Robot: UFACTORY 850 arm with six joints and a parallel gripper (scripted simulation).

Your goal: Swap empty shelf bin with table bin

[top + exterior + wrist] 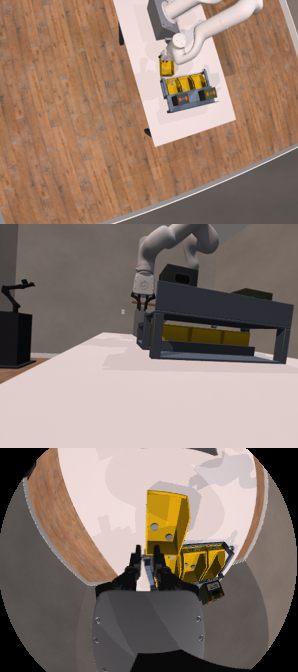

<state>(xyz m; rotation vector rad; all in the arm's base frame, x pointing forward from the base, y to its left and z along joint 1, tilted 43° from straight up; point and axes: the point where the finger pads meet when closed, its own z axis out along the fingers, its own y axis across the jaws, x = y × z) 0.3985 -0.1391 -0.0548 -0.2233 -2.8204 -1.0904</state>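
Note:
A yellow open bin (166, 67) stands on the white table just in front of the shelf's left end, with small grey parts in it; it also shows in the wrist view (166, 524). The grey shelf (188, 91) holds three yellow bins side by side: left (172, 85), middle (185, 83) and right (199, 81). The left one shows a grey part; I cannot tell the contents of the others. My gripper (143, 304) (147, 551) hangs in the air over the far end of the table bin, fingers pointing down, slightly apart and empty. The arm partly hides it from above (164, 56).
Two dark boxes (180, 99) (207, 94) sit on the shelf's top board. A dark grey box (162, 19) stands on the table behind the arm. A black pedestal (13, 338) stands off the table at the left. The table's edge runs close left of the table bin.

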